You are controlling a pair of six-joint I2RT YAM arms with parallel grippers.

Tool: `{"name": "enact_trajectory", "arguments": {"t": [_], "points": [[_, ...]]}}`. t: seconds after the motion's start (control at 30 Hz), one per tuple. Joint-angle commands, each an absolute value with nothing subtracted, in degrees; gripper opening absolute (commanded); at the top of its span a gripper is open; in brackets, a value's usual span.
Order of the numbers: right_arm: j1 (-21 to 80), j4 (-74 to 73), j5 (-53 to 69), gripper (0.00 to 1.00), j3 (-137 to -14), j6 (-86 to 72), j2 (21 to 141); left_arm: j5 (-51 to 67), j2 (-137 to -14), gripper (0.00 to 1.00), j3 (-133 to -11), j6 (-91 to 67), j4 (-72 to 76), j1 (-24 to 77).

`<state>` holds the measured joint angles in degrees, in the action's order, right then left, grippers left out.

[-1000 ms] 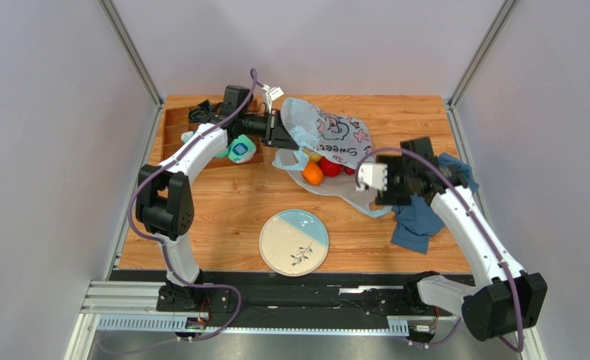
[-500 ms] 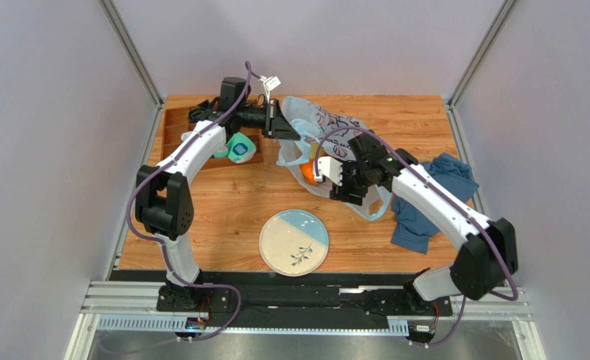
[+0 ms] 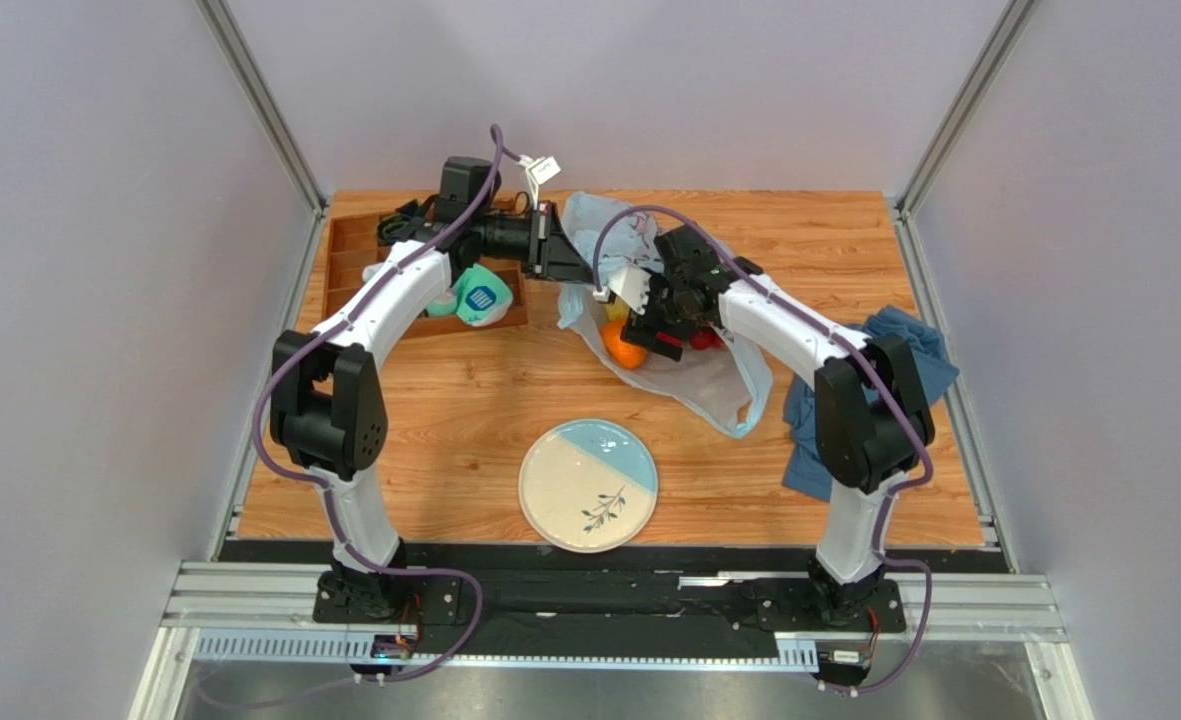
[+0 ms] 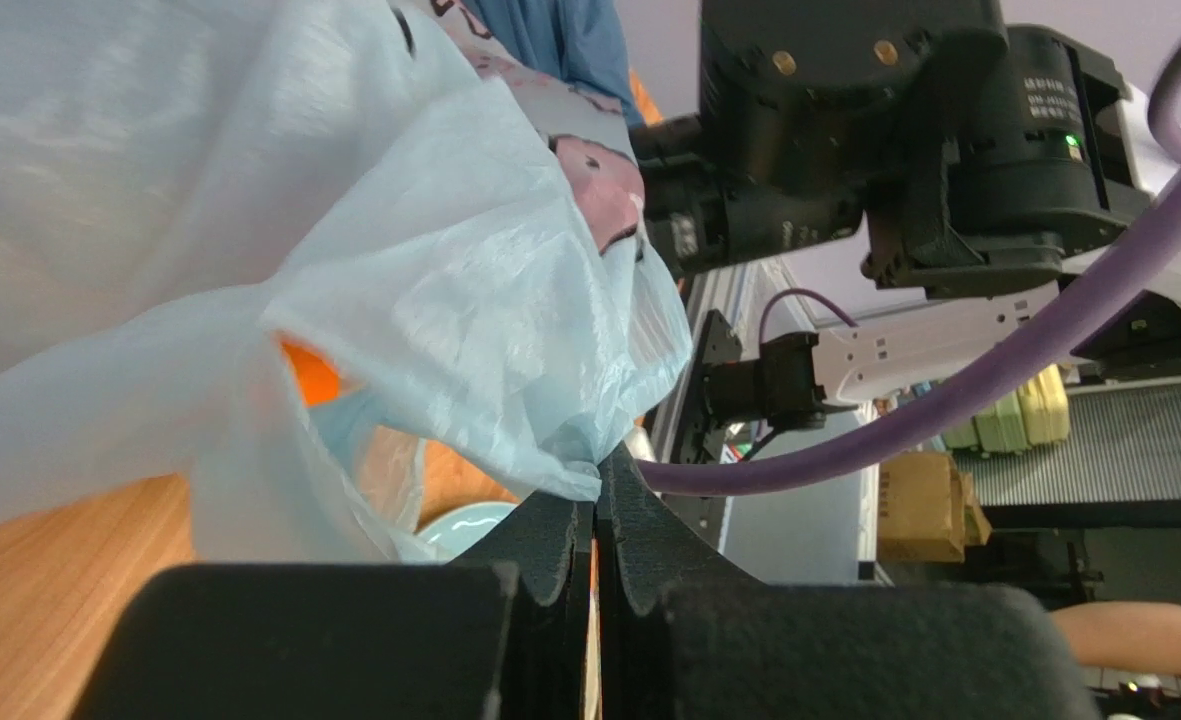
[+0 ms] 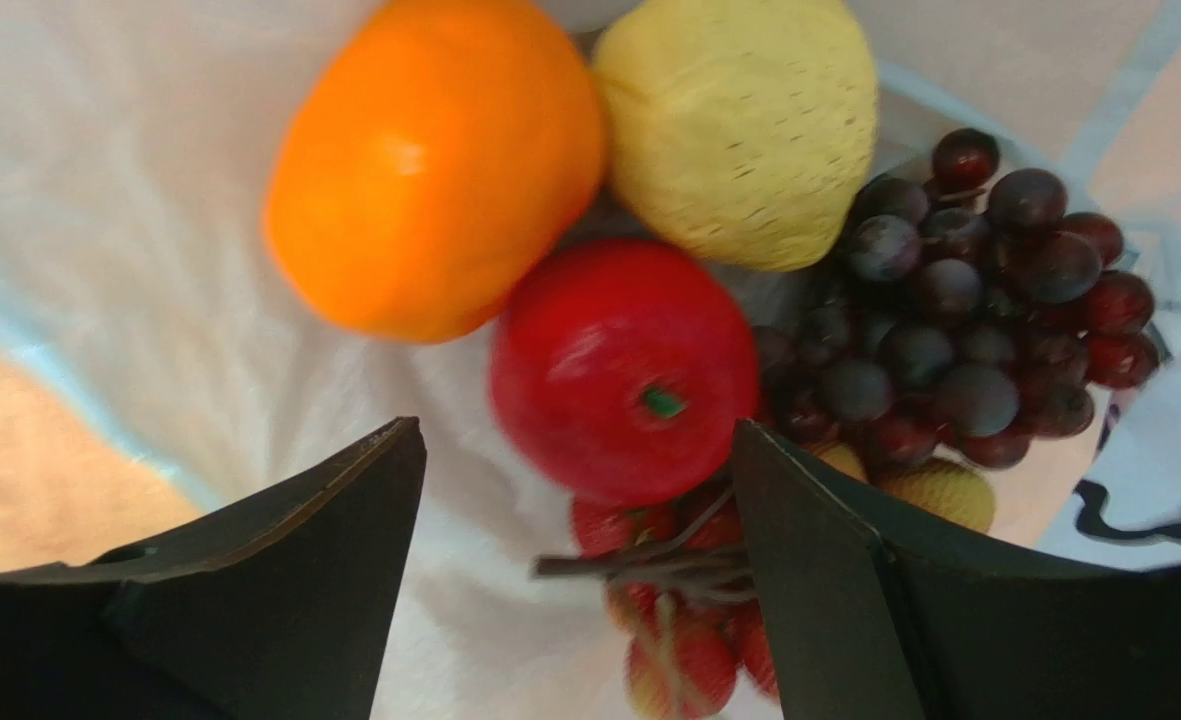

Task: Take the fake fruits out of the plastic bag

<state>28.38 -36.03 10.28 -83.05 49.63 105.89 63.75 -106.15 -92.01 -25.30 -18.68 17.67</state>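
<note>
The pale-blue printed plastic bag (image 3: pixel 713 387) lies at the table's back centre. My left gripper (image 3: pixel 559 255) is shut on the bag's rim (image 4: pixel 599 473) and holds its mouth up. My right gripper (image 3: pixel 656 323) reaches into that mouth, open, with nothing between its fingers (image 5: pixel 296 570). Just ahead of the right gripper (image 5: pixel 574 435), the fake fruits lie in the bag: an orange (image 5: pixel 431 158), a yellow pear (image 5: pixel 739 120), a red apple (image 5: pixel 623 368), dark grapes (image 5: pixel 957 330) and a cluster of small red-yellow fruits (image 5: pixel 686 630). From above only the orange (image 3: pixel 625 356) shows clearly.
A blue-and-cream plate (image 3: pixel 587 483) sits near the front centre. A dark-blue cloth (image 3: pixel 829 450) lies at the right. Teal-and-white socks (image 3: pixel 479 297) rest in a wooden tray (image 3: pixel 353 248) at the back left. The right arm's wrist (image 4: pixel 837 120) hangs close over the bag.
The right arm has swung from over the blue cloth leftward into the bag's mouth. My left gripper still holds the bag's rim and has pulled it slightly back.
</note>
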Motion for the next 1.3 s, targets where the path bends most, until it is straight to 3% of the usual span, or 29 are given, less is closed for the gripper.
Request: {"name": "enact_trajectory", "arguments": {"t": [0.0,0.37,0.4,0.43,0.53,0.63,0.8,0.93,1.13,1.27], "points": [[25.58,-32.52,8.44,0.80,-91.73,46.93,112.13,66.71,-103.45,0.00,-93.34,-22.41,-21.09,16.61],[23.64,-46.57,9.23,0.78,-101.95,49.48,122.87,66.80,-105.55,0.00,-94.13,-20.48,-22.32,15.56],[23.73,-47.28,9.32,0.75,-101.61,49.48,122.09,66.71,-105.64,0.00,-94.22,-20.48,-22.24,15.56],[23.64,-48.16,9.49,0.61,-100.82,49.48,121.47,66.80,-105.73,0.00,-94.39,-20.48,-22.24,15.47],[23.73,-47.29,10.45,0.43,-98.97,47.73,116.31,66.62,-106.26,0.00,-94.48,-21.18,-21.62,15.03],[24.52,-47.72,13.00,0.35,-97.39,45.10,108.41,66.36,-107.40,0.00,-94.92,-22.32,-20.48,14.42],[28.90,-53.87,20.47,0.33,-94.32,42.28,96.61,66.53,-109.77,0.00,-95.89,-24.60,-17.67,14.33],[38.46,-55.63,22.67,0.36,-87.21,40.87,89.57,66.80,-110.83,0.00,-96.76,-25.93,-16.79,14.33],[47.46,-54.23,24.17,0.37,-75.08,40.52,89.38,66.80,-110.65,0.00,-96.68,-25.84,-16.44,14.33],[49.04,-52.82,25.57,0.37,-73.91,40.87,91.58,66.62,-109.34,0.00,-95.19,-25.58,-16.61,14.33]]}}
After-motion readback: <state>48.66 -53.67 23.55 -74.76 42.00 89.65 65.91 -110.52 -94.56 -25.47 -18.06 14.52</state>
